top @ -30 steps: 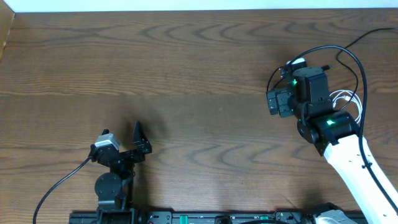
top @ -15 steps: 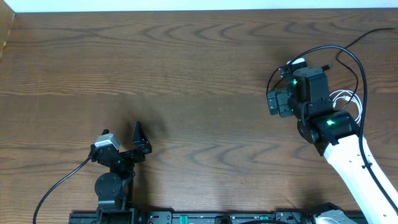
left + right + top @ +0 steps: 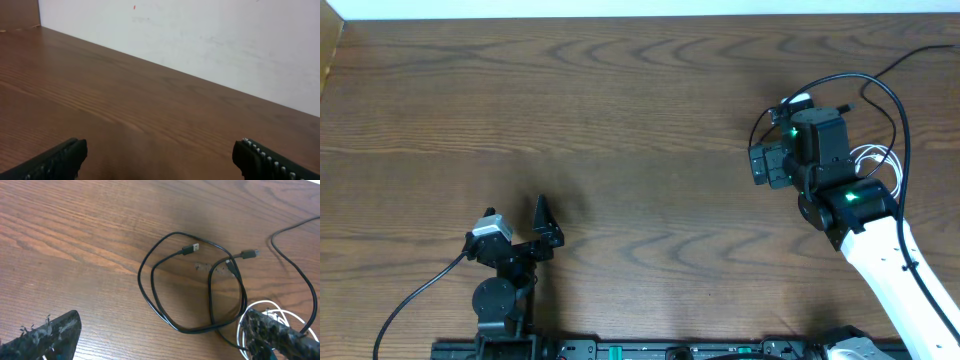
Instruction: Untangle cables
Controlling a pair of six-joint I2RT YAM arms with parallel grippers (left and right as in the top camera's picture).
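Note:
In the right wrist view, a black cable lies in loops on the wooden table, its plug ends pointing toward the middle. A white cable is coiled at the lower right, against my right finger. Another thin black cable runs off to the upper right. My right gripper hovers open just short of the black loops, nothing between its fingers. Overhead, the right gripper covers most of the cables; the white cable shows beside it. My left gripper is open over bare wood.
The left arm sits folded at the table's near left edge, far from the cables. A white wall borders the table's far side. A thick black wire arcs over the right arm.

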